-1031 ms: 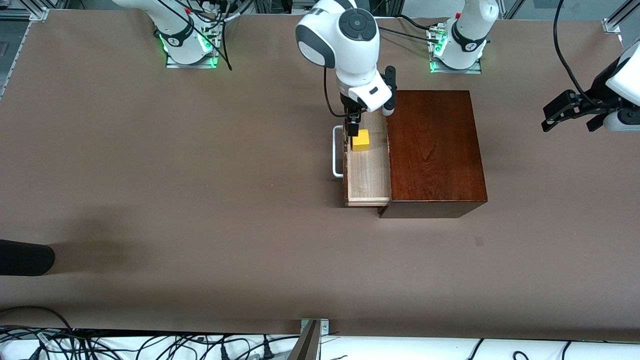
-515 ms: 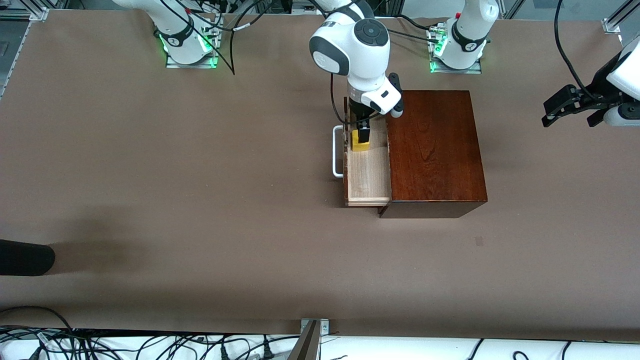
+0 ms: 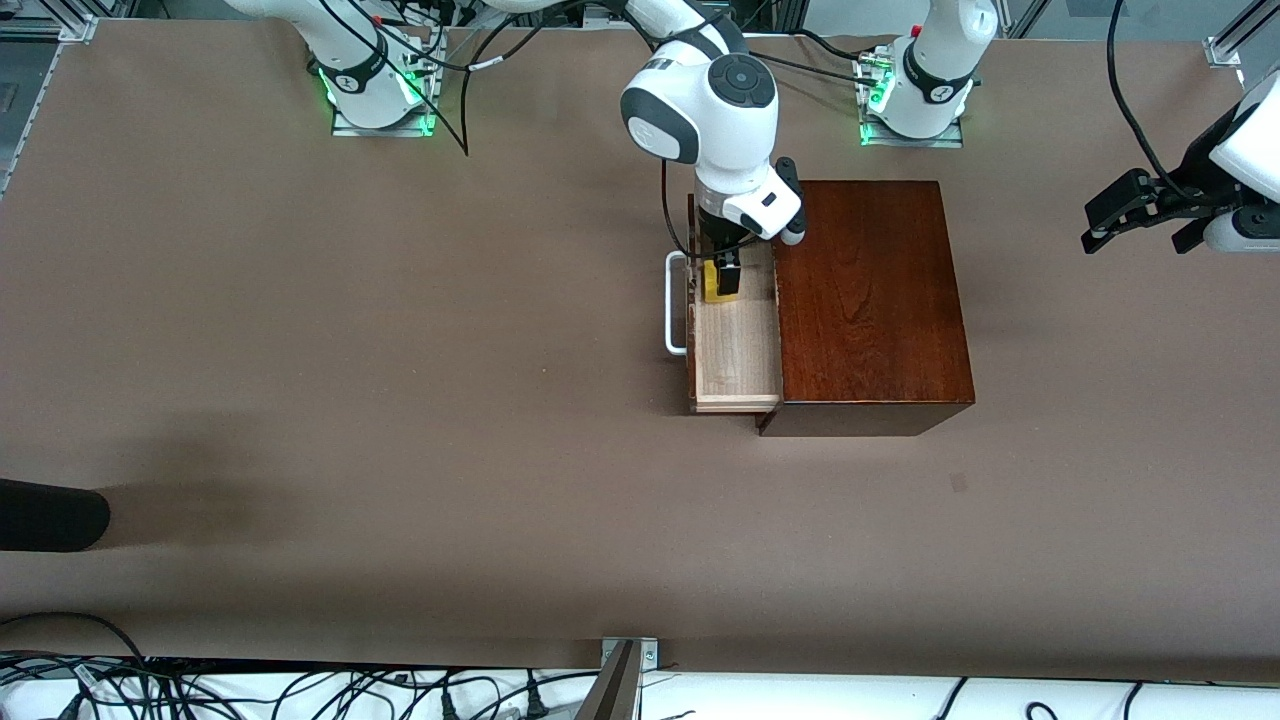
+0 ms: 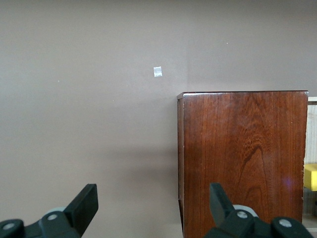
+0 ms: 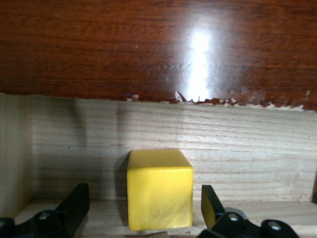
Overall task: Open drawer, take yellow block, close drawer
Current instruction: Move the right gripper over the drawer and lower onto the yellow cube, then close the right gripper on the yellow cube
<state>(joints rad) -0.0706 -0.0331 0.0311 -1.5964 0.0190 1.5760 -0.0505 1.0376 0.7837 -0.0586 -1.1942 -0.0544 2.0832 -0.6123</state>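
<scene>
Yellow and plain-faced, the yellow block (image 3: 712, 283) sits on the pale floor of the drawer (image 3: 738, 345), which we see pulled out of the dark reddish-brown wooden box (image 3: 868, 290), white bar handle (image 3: 673, 304) facing the right arm's end of the table. We find the right gripper (image 3: 724, 274) lowered into the drawer, fingers (image 5: 74, 202) spread on either side of the block without touching it. The left gripper (image 3: 1140, 215) waits above bare table (image 3: 400, 400), jaws apart.

Robot lab, probably, bolted arm bases (image 3: 378, 95), aluminium framing (image 3: 1228, 45), loose cables (image 3: 300, 690)
</scene>
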